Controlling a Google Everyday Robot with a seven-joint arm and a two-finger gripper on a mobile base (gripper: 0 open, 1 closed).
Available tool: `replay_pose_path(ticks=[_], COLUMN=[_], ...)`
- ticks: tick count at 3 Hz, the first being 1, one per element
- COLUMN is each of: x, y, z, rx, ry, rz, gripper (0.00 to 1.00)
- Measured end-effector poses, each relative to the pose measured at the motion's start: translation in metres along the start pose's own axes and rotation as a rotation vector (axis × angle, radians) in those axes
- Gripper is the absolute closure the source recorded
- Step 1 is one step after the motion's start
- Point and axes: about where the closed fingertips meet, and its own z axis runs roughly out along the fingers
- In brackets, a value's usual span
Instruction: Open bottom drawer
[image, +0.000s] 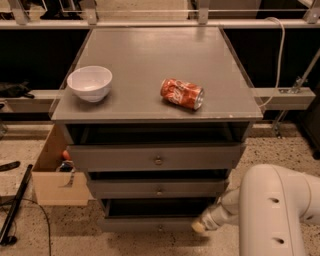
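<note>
- Gripper (201, 226) low at the cabinet's (150, 60) right front corner, just above the speckled floor (75, 235), on the end of my white arm (272, 210), which reaches in from the right. Whether it is spread or closed I cannot tell.
- Directly to the gripper's left, at the same height, lies the bottom drawer (135, 224). Its slim grey front runs side to side, and my tip sits at its right end. I cannot confirm contact.
- Further left along that front, the tiny knob (160, 228) sits at centre, apart from the gripper.
- Up and to the left of the gripper are the middle drawer (130, 189) and, higher, the top drawer (115, 158), both grey-fronted.
- My judgement: the drawer looks partly open, so the pull is under way. The pull must run toward the camera, square to the panel's long axis. A hold at the right end instead of the knob could skew the drawer in its runners.
- High above the gripper, a white bowl (90, 83) and a toppled red can (182, 93) rest on the cabinet top, clear of the pull.
</note>
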Motion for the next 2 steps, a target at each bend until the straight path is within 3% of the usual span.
replay_pose_path(ticks=[1,2], x=[0.0579,0.0578], y=[0.0462,0.0462], z=[-0.0099,-0.0098], rx=[-0.085,-0.085], ry=[0.115,0.115], rz=[0.077,0.077], gripper=[0.79,0.56])
